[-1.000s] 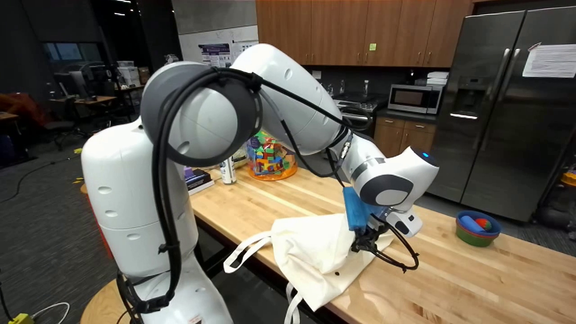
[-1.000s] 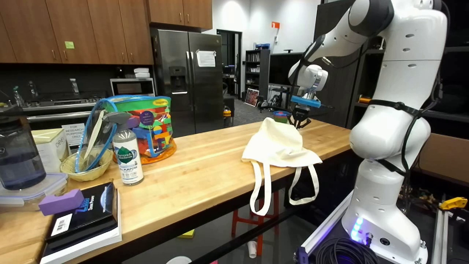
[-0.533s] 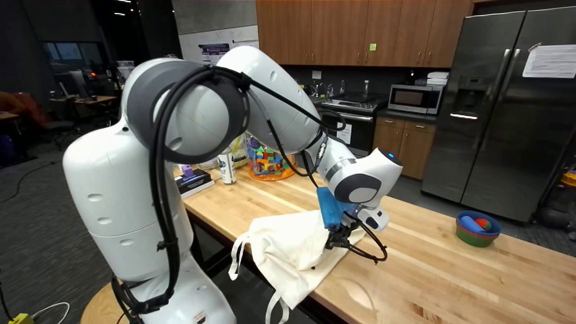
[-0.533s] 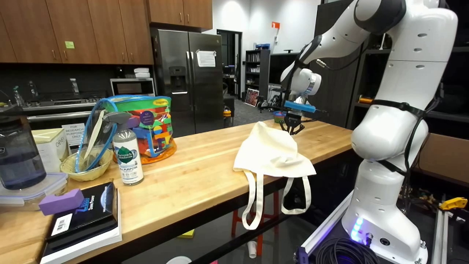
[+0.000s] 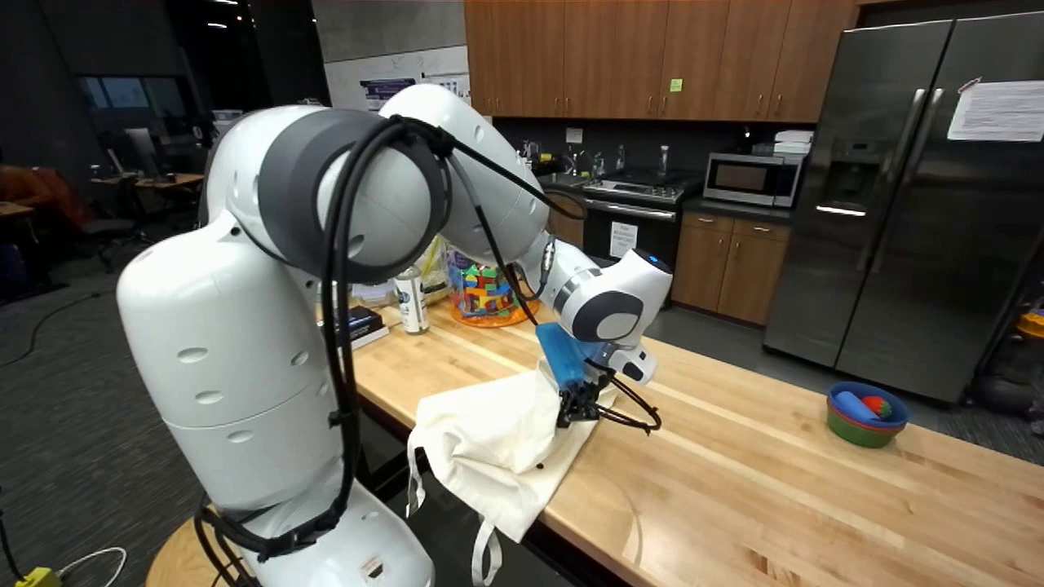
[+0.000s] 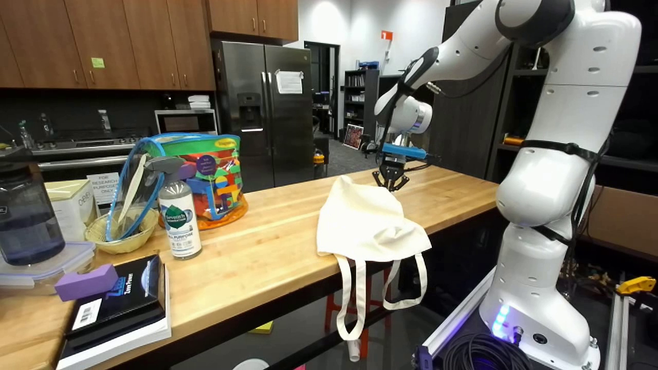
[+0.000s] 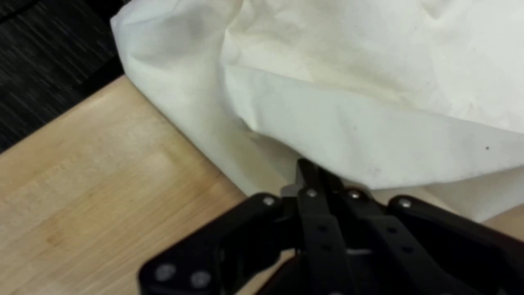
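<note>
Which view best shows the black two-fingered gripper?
The wrist view: the gripper shows close up, fingers together and partly under a fold of the cream cloth tote bag. Both exterior views show it small and dark below the blue bar-shaped wrist piece, fingers hard to make out.

Open run of counter from the cloth bag to the stacked bowls, room for a hand to pass, loose bag fold barring the way ahead of the end effector, straps dangling off the side, spray bottle and toy bag crowding the opposite end
</note>
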`<state>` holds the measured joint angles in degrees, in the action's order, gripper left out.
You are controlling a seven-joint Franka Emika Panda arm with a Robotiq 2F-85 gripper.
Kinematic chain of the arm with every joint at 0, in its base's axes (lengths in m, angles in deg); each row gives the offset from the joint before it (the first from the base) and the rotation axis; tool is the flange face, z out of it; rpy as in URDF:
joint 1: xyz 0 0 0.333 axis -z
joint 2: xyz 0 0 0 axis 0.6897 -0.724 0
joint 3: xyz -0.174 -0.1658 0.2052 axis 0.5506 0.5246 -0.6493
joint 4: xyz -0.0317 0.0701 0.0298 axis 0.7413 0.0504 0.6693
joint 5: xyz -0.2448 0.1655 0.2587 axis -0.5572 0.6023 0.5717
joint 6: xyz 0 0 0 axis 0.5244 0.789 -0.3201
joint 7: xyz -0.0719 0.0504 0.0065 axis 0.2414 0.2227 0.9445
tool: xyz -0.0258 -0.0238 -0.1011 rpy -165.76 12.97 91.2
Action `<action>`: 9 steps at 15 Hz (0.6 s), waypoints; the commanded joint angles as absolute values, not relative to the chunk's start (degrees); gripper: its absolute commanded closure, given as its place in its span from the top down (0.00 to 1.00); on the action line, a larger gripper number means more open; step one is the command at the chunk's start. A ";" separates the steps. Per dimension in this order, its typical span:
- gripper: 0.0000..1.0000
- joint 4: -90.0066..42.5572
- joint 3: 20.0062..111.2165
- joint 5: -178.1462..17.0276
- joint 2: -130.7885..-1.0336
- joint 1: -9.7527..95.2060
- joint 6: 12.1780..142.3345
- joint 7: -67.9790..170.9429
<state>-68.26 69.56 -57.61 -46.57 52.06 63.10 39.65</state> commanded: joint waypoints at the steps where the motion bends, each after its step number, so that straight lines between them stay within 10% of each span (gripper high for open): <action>1: 0.01 -62.70 67.98 -58.24 -49.47 50.34 61.84 39.87; 9: 0.01 -45.84 66.89 -57.95 -58.69 49.34 58.06 38.37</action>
<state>-52.85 66.56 -57.71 -54.60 49.28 60.82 39.49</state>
